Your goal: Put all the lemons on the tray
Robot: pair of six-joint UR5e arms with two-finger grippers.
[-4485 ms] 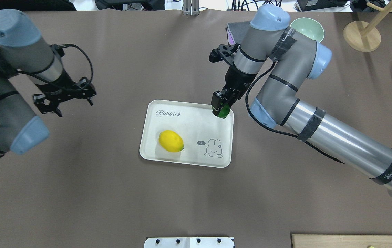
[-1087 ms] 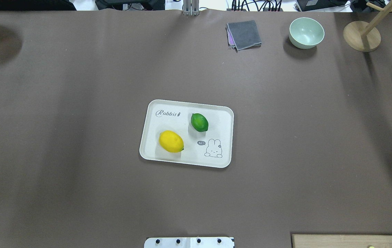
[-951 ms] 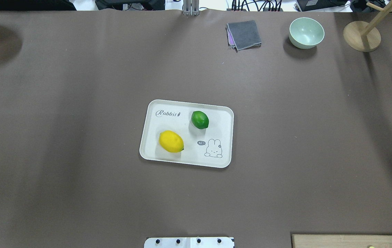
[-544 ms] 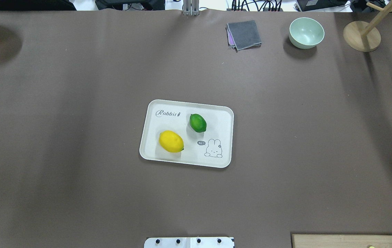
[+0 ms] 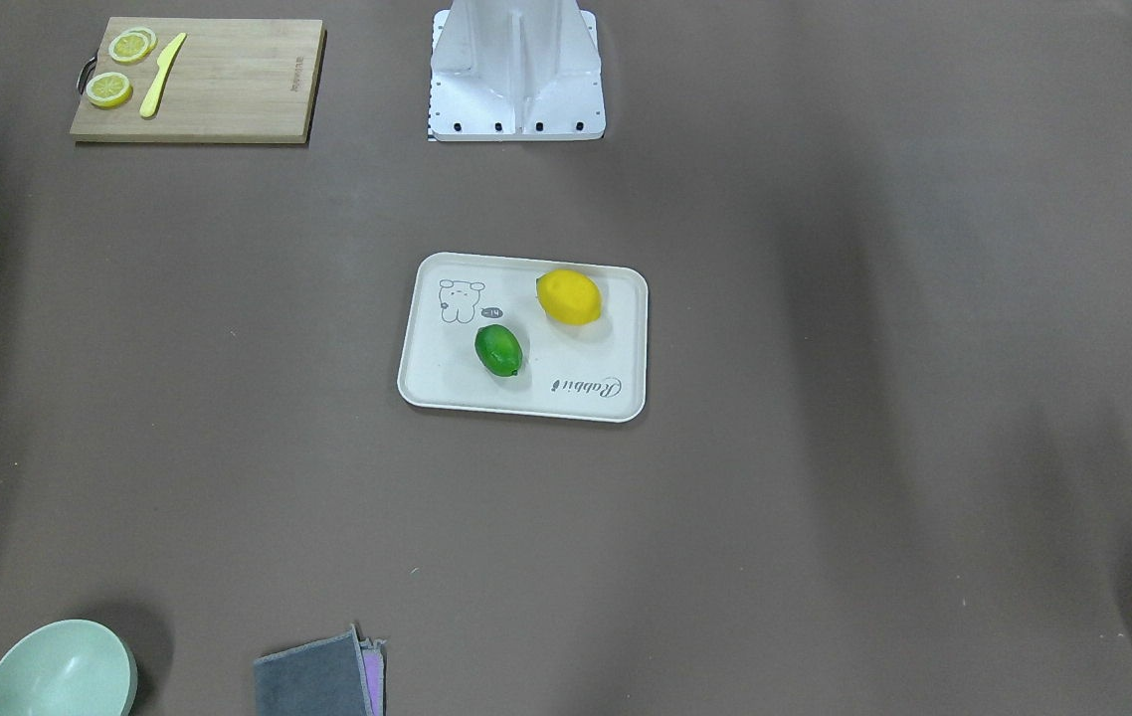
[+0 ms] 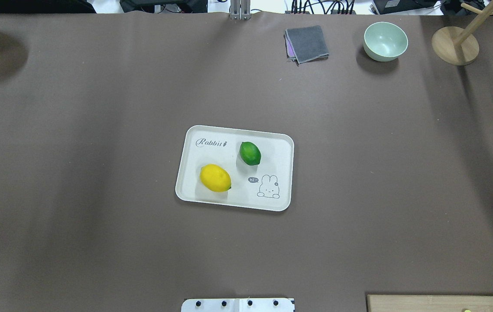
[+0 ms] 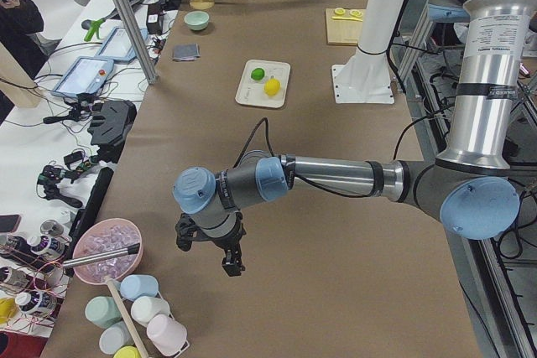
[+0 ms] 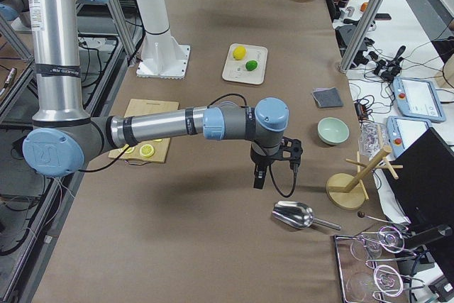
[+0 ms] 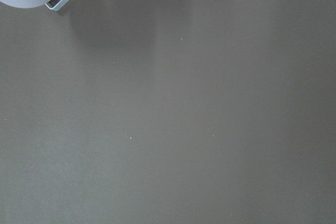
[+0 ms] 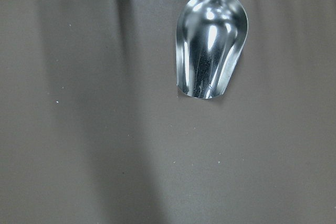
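Tray point(image 6: 277, 149) script point(image 6: 210, 142) "Rabbit"; bubble point(image 6: 253, 180) "hi"; yellow lemon point(image 6: 215, 177), green lemon point(image 6: 250, 153) on it.

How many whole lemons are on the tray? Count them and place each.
2. The yellow lemon lies in the tray's robot-side left part; the green lemon near its middle. None seems hidden.
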